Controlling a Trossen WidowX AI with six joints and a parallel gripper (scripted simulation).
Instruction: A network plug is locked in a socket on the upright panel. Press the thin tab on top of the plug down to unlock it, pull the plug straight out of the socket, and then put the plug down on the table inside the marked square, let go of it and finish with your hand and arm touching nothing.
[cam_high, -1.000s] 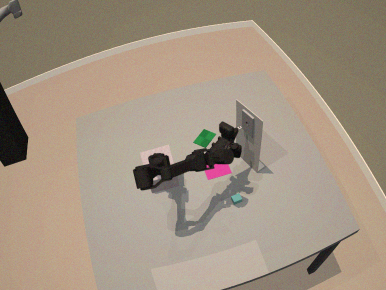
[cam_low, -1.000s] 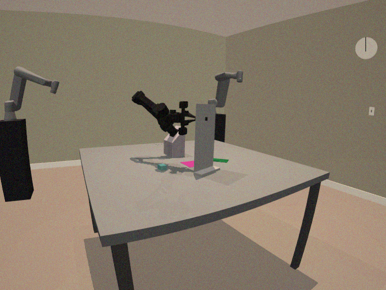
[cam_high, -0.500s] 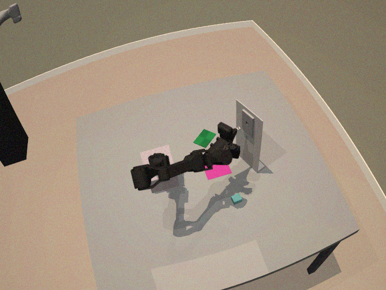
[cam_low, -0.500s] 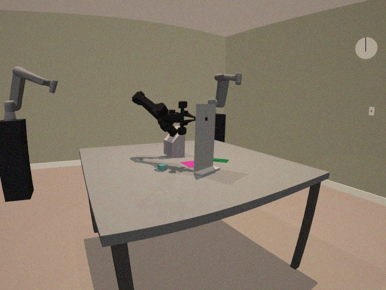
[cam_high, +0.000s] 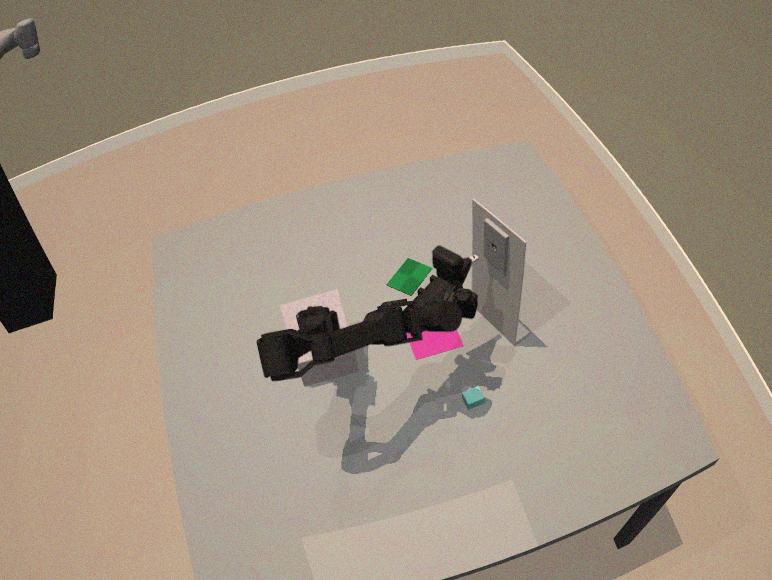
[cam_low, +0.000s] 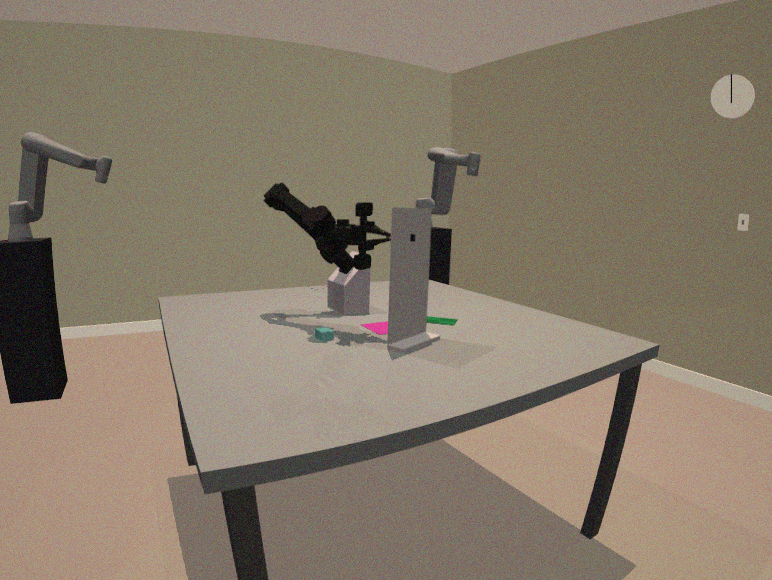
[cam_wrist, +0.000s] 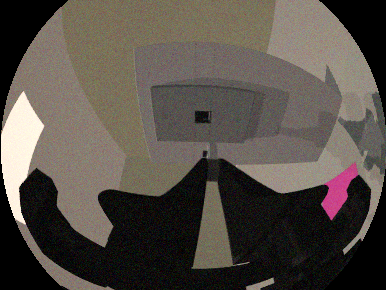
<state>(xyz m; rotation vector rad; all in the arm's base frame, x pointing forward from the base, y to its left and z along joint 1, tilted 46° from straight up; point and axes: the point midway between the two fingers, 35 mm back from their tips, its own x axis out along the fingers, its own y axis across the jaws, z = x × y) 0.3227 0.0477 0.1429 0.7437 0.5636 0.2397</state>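
Arm: black, reaches from its base toward the panel, held high above the table.
Base: pale block on the table, near the far side in the exterior view.
Gripper: fingers drawn nearly together, clenched on the plug; tips point at the panel face.
Fingers: two dark wedges in the wrist view, converging to a narrow gap at the tips.
Plug: small pale piece at the fingertips, just in front of the socket and apart from it; whether the tab is pressed cannot be told.
Panel: grey upright slab on a flat foot, right of the arm in the top view.
Socket: small dark square opening in a raised plate on the panel; its hole shows dark, with the plug outside it.
Green square: flat patch on the table, just left of the gripper in the top view; nothing lies on it.
Pink square: flat patch on the table near the panel foot, partly under the arm; nothing rests on it.
Teal block: small cube on the table, nearer than the pink square, well apart from the panel.
Table: grey top on dark legs.
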